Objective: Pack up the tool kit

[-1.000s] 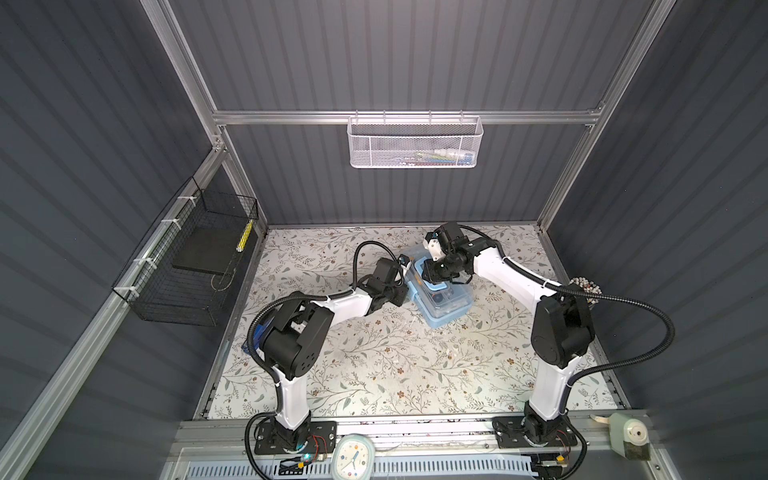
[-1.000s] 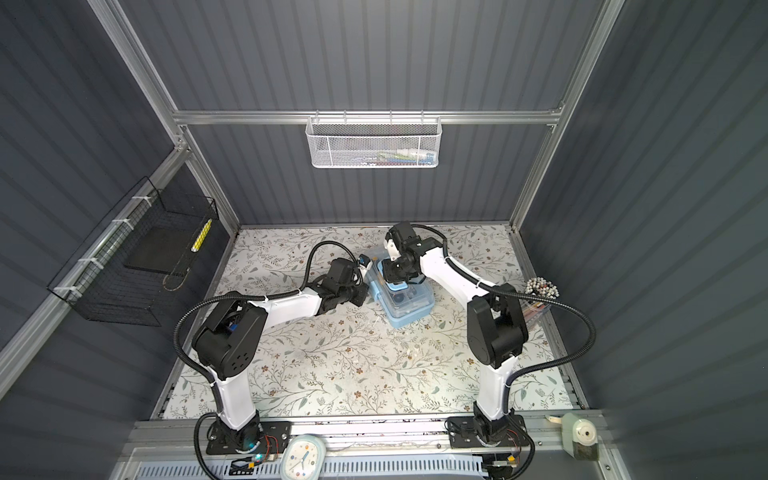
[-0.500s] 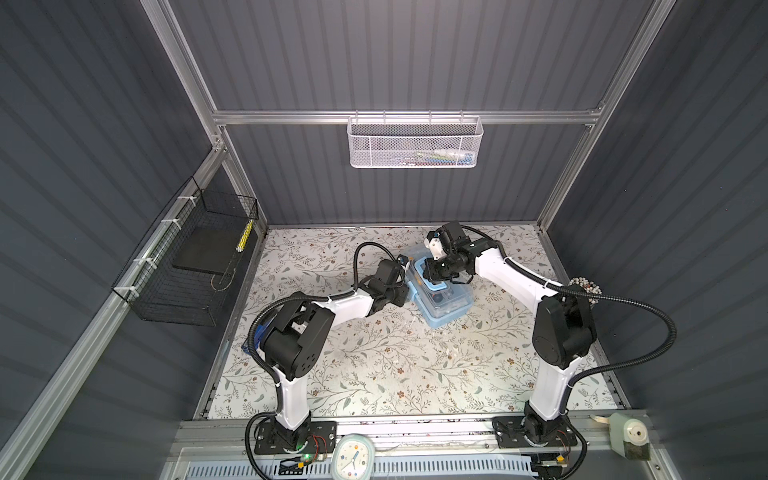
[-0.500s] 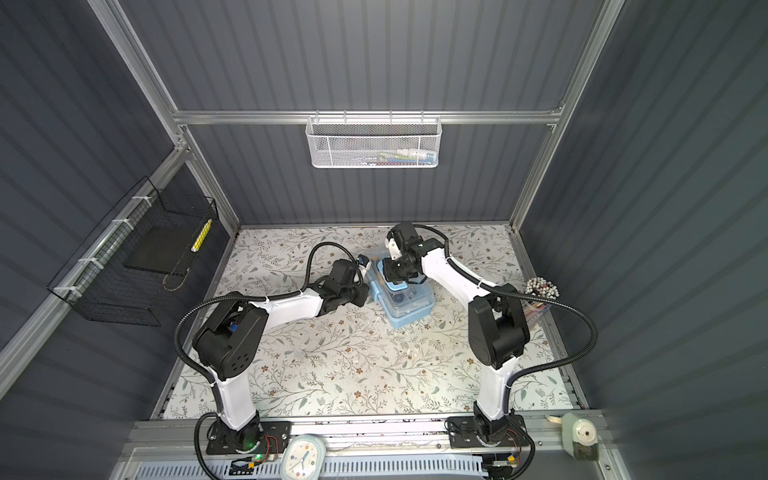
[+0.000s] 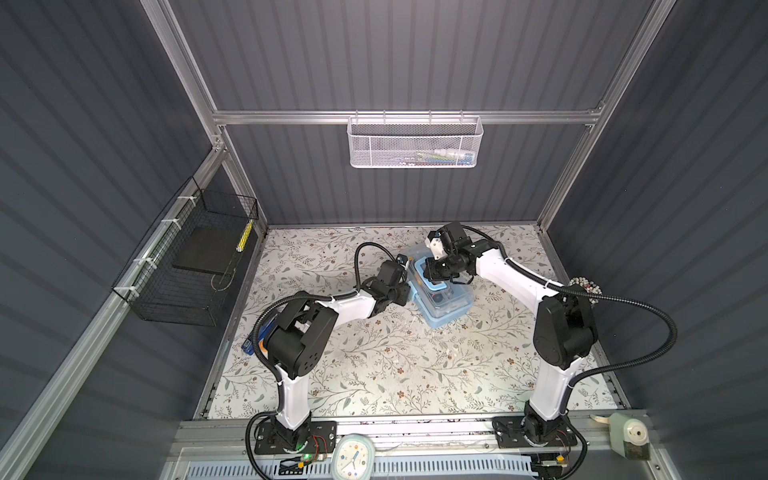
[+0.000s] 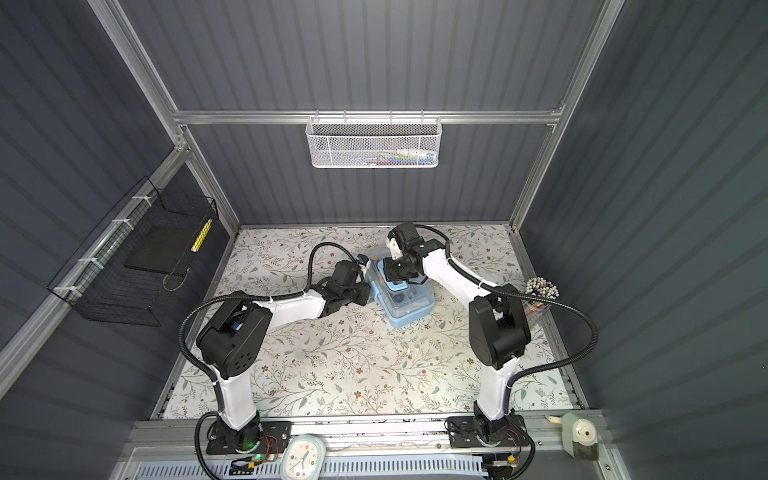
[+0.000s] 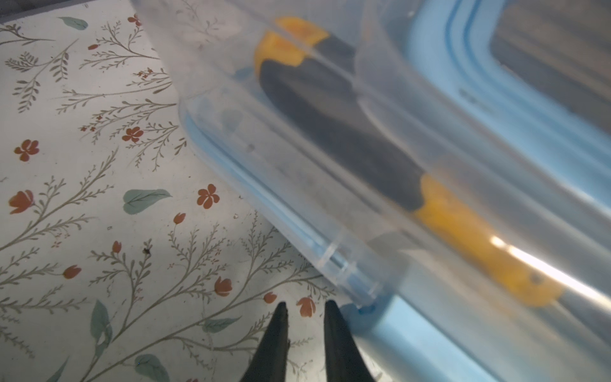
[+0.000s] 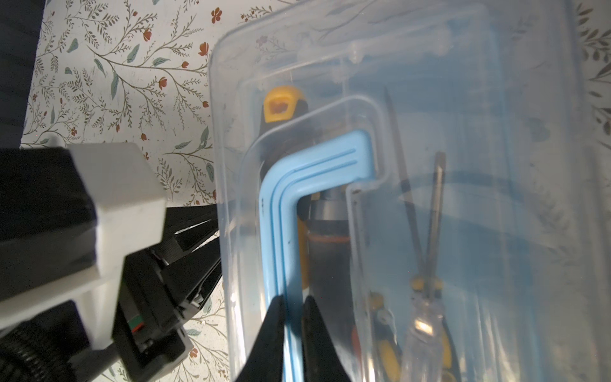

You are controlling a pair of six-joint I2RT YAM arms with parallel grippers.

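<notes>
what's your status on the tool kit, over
Right gripper shut on the blue handle. Left gripper shut, empty, beside the tool kit. Lid on, tools inside. No obstruction seen.

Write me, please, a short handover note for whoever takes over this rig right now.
Left gripper: shut, empty, low over the floral mat at the side of the tool kit case.
Right gripper: shut on the blue handle on the clear lid.
Things: case mid-table; orange-black screwdriver and thin tools inside.
Done: tools in, lid on.
Left: probably check the lid is latched (cannot tell), then lift by the handle.
</notes>
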